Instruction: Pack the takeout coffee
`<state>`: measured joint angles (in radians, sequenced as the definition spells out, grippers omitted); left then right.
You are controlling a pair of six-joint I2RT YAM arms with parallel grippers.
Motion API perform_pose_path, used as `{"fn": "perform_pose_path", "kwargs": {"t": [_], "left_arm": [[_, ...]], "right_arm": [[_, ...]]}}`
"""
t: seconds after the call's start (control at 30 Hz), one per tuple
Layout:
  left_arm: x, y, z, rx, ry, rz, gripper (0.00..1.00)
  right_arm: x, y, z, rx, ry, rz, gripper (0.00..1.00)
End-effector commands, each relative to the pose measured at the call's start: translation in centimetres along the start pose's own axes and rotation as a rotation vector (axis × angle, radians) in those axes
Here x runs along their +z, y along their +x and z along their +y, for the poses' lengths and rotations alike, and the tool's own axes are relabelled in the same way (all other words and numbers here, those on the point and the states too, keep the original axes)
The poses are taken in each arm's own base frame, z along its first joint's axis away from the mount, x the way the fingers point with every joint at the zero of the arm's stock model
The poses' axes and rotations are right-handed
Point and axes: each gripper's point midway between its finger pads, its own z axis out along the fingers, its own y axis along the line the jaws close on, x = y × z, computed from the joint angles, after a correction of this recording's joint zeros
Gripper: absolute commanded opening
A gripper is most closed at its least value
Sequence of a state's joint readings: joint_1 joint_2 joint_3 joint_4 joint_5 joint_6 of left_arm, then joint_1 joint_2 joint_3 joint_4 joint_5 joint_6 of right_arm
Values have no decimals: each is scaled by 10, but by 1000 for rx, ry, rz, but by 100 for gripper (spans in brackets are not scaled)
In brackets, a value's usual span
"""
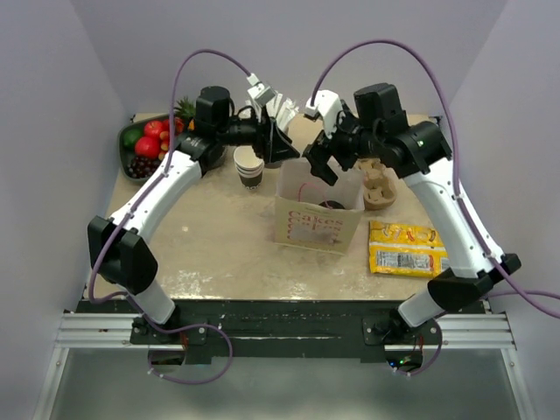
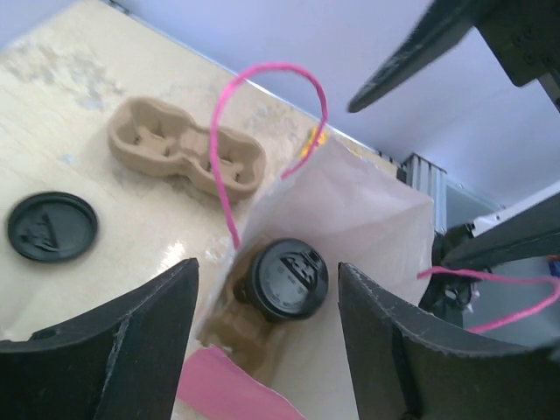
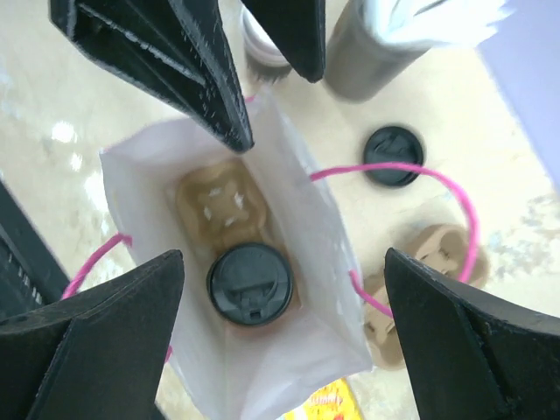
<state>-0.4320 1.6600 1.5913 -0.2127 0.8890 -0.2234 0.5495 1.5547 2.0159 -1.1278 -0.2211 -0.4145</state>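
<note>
The left jaws stand part open and the right jaws wide open, and both hold nothing: the left gripper [image 1: 280, 150] hangs over the far rim of the tall white paper bag with pink lettering and pink cord handles [image 1: 317, 226], and the right gripper [image 1: 320, 166] hangs just beside it over the bag's open mouth, the two close together but apart. From the left wrist its black fingers [image 2: 131, 346] frame the bag's opening, and from the right wrist the broad black fingers [image 3: 96, 346] do the same, each with a clear gap between. The bag stands upright about the middle of the worktop, a little toward the far edge. Down inside it sits the small dark-brown paper cup of takeout coffee with its round black plastic lid [image 3: 249, 283], upright in one well of a brown moulded-pulp cup carrier [image 3: 219, 203] whose other well is bare. Outside the bag, toward the right edge, lies a second brown pulp carrier [image 1: 379, 185], and a loose black lid [image 3: 394, 156] lies flat on the worktop near it. A stack of white-rimmed paper cups [image 1: 249, 168] stands left of the bag, with a grey holder of white straws [image 3: 385, 39] behind. A dark bowl of fruit [image 1: 147, 144] fills the far left corner, and a yellow snack packet [image 1: 408, 248] lies by the right edge.
</note>
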Motion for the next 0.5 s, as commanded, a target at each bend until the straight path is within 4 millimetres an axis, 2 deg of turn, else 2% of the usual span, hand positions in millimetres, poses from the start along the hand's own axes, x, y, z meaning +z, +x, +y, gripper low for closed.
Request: {"fn": "perform_pose_path", "kwargs": {"t": [0.0,0.03,0.07,0.13,0.2,0.23,0.3,0.33,0.47], "left_arm": [[-29,-73,2,121,-66,-175,69],[-36,-82,18,124,-120,-194,69],[-42,-88,35,133,-195,-215,66],[-57,-97,68,124,-319,-231,63],[-73,-102,99,137,-459,-254,58],[-88,-102,123,129,-557,-265,57],[-99,-98,143,108,-608,-269,53],[-105,-95,160,87,-634,-269,51],[-101,-81,191,40,-631,-244,49]], "right_arm": [[-48,-49,-20,38,179,-262,99],[-56,-54,-22,50,202,-306,99],[-53,-50,-22,56,213,-314,99],[-75,-66,-33,67,298,-420,99],[-83,-74,-43,85,360,-466,99],[-89,-73,-52,116,413,-474,99],[-92,-73,-63,146,470,-487,99],[-93,-70,-69,161,502,-482,99],[-88,-56,-83,174,549,-440,99]]}}
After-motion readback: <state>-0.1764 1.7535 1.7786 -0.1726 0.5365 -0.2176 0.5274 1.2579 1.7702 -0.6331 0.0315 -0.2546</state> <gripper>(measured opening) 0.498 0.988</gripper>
